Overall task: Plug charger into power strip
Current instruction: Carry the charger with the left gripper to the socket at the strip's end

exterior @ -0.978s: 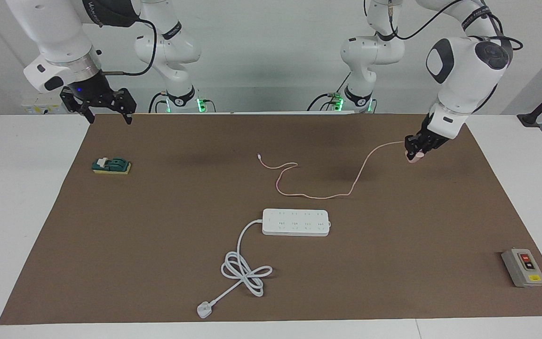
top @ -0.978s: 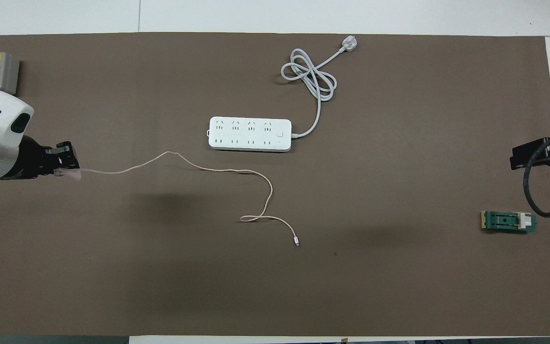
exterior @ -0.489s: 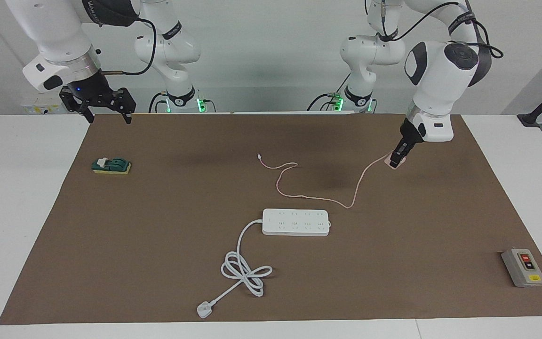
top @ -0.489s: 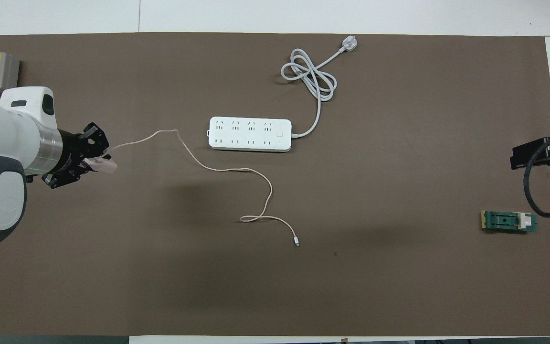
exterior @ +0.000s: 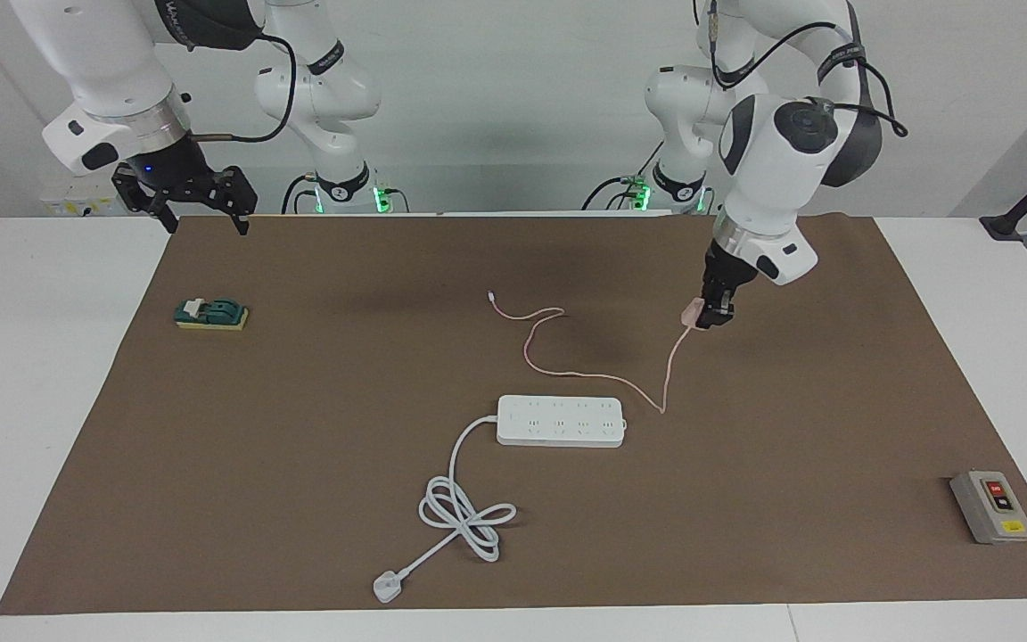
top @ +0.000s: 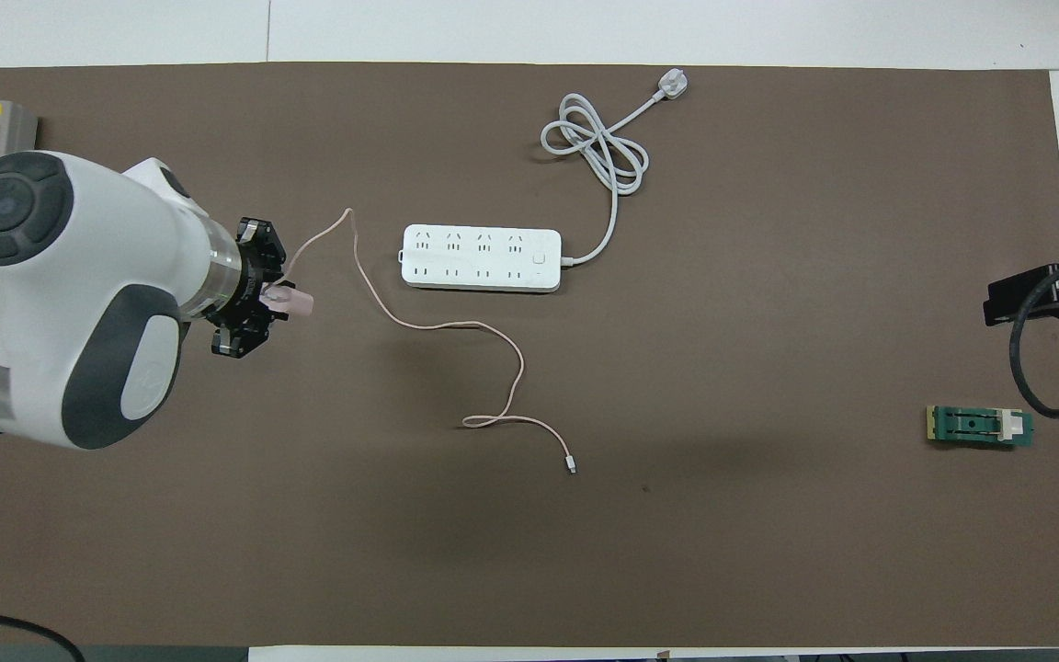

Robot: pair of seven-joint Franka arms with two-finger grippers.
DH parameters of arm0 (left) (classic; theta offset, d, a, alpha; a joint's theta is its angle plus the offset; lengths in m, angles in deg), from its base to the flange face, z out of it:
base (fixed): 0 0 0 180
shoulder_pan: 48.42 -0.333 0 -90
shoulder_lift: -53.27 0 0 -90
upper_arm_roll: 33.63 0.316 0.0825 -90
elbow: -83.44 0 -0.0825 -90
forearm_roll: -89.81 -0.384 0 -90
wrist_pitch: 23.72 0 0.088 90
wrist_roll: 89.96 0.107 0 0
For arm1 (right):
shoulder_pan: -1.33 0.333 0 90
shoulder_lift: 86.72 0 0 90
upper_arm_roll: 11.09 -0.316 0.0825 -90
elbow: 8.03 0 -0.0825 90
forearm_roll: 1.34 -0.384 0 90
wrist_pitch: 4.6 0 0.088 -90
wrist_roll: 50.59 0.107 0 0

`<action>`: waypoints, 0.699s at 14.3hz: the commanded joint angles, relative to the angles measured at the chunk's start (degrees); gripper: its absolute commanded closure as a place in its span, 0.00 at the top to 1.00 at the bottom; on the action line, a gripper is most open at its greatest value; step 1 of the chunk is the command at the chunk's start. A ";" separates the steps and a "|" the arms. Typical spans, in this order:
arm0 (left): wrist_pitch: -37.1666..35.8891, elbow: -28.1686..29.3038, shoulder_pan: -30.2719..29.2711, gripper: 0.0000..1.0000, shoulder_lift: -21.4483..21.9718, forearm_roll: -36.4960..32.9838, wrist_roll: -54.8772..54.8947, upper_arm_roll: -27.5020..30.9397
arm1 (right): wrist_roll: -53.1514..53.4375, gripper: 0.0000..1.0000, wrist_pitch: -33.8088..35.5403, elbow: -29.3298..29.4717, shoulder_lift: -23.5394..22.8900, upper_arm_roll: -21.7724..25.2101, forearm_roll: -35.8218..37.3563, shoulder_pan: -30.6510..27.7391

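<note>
**Charger carried toward the strip**

Since the earlier frame, the left gripper [exterior: 715, 314] had swung inward from the left arm's end of the table, bringing the charger [exterior: 692, 314] closer to the middle. It was clenched on the pink cube, raised over the brown mat [exterior: 834, 401], with the pink cable [exterior: 603, 376] trailing down and curling across the mat to its loose tip. The power strip [exterior: 561, 421] lay flat near the mat's centre, farther from the robots than the cable, its white cord [exterior: 460, 508] looped toward the mat's edge farthest from the robots. The right gripper [exterior: 197, 198] waited, fingers spread, over the mat's edge at the right arm's end.

The carrying step seemed underway. Next, the prongs would probably need turning downward and lining up over a socket before pressing in.
</note>
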 commanded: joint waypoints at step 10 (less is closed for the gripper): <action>-9.62 -39.22 6.72 0.00 -32.75 -3.41 -15.46 2.70 | -1.51 1.00 0.63 0.61 0.12 -0.23 -0.18 -0.83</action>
